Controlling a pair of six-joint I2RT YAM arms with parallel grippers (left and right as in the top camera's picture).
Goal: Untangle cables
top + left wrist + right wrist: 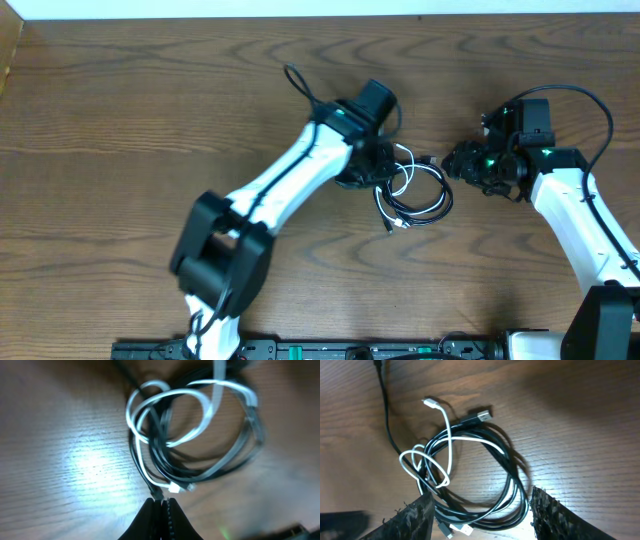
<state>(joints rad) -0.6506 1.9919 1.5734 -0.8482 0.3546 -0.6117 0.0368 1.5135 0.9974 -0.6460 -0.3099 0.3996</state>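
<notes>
Tangle of thin white cord and thin black cord is found at centre of brown wooden table. Left gripper is closed beside the plugs; right gripper is spread open above.

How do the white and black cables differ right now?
The white cable forms small loops on one side of the pile; the black cable runs in wider coils around the outside. The white one's free end carries a slim plug, the black one's a broader plug. Both lie interlaced on the table.
</notes>
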